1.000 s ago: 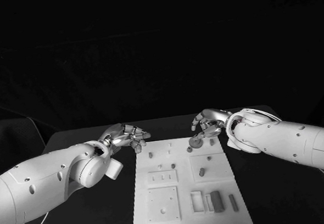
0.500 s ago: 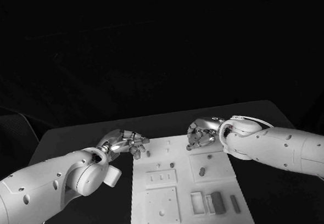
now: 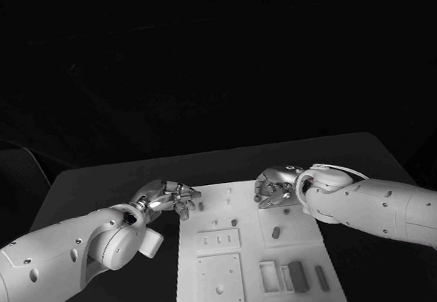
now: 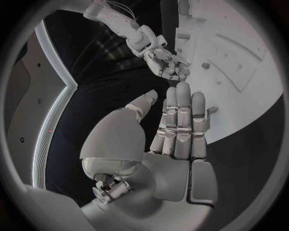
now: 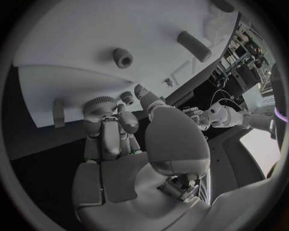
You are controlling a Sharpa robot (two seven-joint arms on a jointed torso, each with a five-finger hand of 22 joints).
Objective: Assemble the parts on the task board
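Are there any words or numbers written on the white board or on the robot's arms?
None can be read.
Task board: no letters or numbers, just slots and small grey parts.
Left robot hand and right robot hand: no writing shows.
Arms: small dark dots, no labels.

We see a black table (image 3: pixel 93 183) with a matte top and rounded far corners, standing against deep darkness that swallows everything behind it in the head view. To the far left we make out a faint pale curved line (image 3: pixel 26 156) in the dark. In the left wrist view we find a grey floor or wall panel (image 4: pixel 21 103) edged by a bright white strip (image 4: pixel 53 103). The right wrist view gives us cluttered equipment (image 5: pixel 250 62) and a lit pale surface (image 5: pixel 259 144).
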